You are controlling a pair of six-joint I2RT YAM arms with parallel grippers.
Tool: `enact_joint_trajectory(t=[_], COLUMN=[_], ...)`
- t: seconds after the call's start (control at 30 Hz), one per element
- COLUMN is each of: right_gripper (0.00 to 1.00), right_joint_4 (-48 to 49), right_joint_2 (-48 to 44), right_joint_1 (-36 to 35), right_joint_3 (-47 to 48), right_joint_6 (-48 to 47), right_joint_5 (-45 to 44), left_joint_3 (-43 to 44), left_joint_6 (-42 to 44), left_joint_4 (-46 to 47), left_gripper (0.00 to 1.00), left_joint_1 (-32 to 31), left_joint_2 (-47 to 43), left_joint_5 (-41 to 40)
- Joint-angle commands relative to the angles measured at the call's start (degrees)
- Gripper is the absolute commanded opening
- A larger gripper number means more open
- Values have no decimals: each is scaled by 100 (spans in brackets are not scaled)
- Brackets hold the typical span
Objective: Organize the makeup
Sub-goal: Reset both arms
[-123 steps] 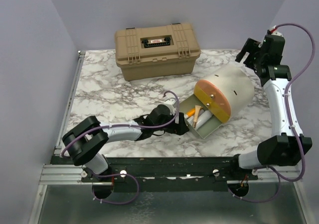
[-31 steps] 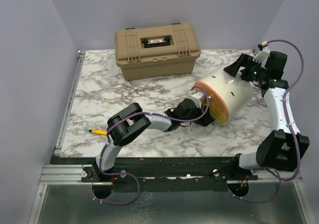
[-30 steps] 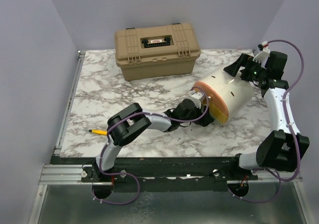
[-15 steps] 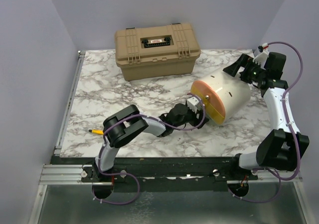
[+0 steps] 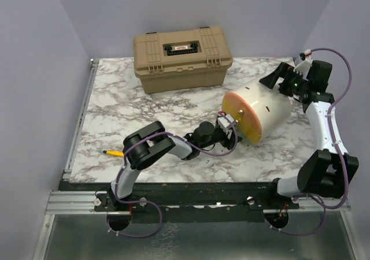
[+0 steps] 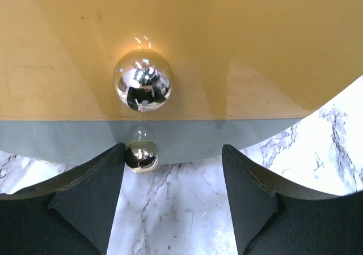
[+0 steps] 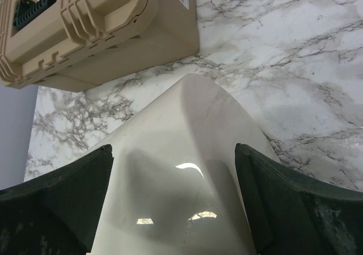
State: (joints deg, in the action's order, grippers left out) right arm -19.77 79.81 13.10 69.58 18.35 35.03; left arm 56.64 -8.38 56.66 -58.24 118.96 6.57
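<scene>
1. Table [image 5: 115,98]: white and grey marble top filling the middle of the top view.
2. Tan hard case [image 5: 182,58]: upper centre of the top view, at the table's far edge, lid shut. It also shows in the upper left of the right wrist view.
3. Rounded makeup organizer: right of centre, standing on its base. Its cream shell points to the upper right and its orange face [image 6: 255,45] points to the lower left.
4. Left arm [image 5: 173,146]: runs from the lower left across the marble to the orange face.
5. Right arm [image 5: 326,127]: rises along the right edge to the organizer's upper right end.
6. Left gripper [image 6: 172,152]: released, jaws apart, the smaller chrome ball and part of the grey band showing between them, with marble behind. It sits just in front of the orange face and the grey band beneath it.
7. Right gripper [image 7: 173,150]: jaws spread wide over the cream shell, one finger to each side. It cannot be told whether the fingertips touch the shell.
8. Yellow pencil [image 5: 114,153]: the only makeup item in view. It lies flat on the marble at the lower left of the top view, well apart from the organizer and both grippers.
9. Chrome knob [image 6: 143,80]: ball-shaped, on the orange face, upper left of centre in the left wrist view.
10. Smaller chrome ball [image 6: 142,157]: directly below the knob, just beside the left-hand finger [image 6: 85,209].
</scene>
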Motion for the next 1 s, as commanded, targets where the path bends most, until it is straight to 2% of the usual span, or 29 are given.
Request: enact_joint_trajectory(t=[0.0,0.13,0.33,0.5,0.6,0.7,0.8,0.97], right_gripper=[95,100,100,100,100,100,100,100], right_joint_4=[-791,-1054,-1226,-1209,-1149,-872,-528,-76], right_joint_2=[71,223,557,609,423,52,-394,-1009], right_joint_1=[-190,-185,-187,-186,-185,-188,-185,-186], right_joint_3=[-67,433,1256,1603,1792,1681,1279,647], right_joint_6=[319,168,9,-180,-395,-445,-286,-22], right_joint_5=[195,-162,-717,-1460,-1393,-759,-179,435], left_joint_3=[-180,-747,-1374,-1823,-2109,-2337,-2367,-1977], left_joint_6=[155,139,90,-34,-107,-172,-125,-350], left_joint_4=[1066,1074,1031,941,599,-272,-1468,-3607], left_gripper=[70,72,74,76,78,84,99,99], left_joint_1=[-38,-45,-43,-36,5,125,231,632], left_joint_2=[-386,-835,-1381,-1845,-2399,-3266,-4222,-5603], left_joint_5=[370,345,185,-159,-572,-1147,-1927,-2935])
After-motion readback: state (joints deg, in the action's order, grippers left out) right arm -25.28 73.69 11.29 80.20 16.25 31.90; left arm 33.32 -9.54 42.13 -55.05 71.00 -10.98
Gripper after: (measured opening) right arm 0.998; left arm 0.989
